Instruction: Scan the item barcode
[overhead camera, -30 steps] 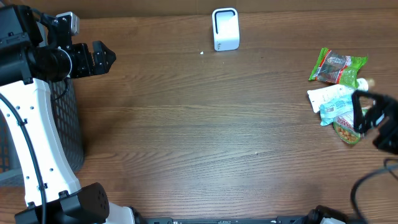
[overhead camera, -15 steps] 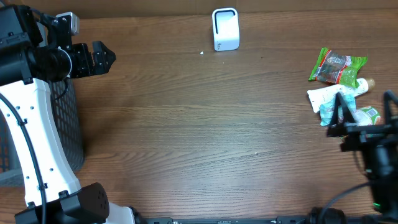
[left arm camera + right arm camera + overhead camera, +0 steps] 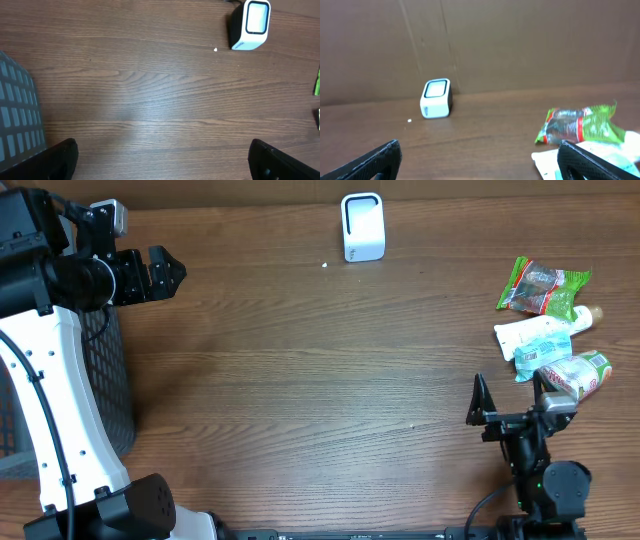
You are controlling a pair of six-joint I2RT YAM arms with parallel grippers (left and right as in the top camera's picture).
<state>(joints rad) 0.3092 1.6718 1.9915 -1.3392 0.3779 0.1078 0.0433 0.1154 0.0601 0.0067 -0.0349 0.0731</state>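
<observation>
Left gripper [image 3: 170, 272] hangs at far left above the mesh basket [image 3: 108, 375], jaws wide, holding nothing. Right gripper [image 3: 509, 398] sits near right, jaws wide, holding nothing. Packaged items [image 3: 530, 337] lie clustered at the right edge, just beside it. Scanner [image 3: 362, 226] stands far centre.

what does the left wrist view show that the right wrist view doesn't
Left wrist only: the mesh basket at its left edge. Right wrist only: the green snack packet in full; the left wrist catches at most a green sliver at its right edge. Both: the brown back wall, the white scanner, a white speck near it, and the wooden table.
</observation>
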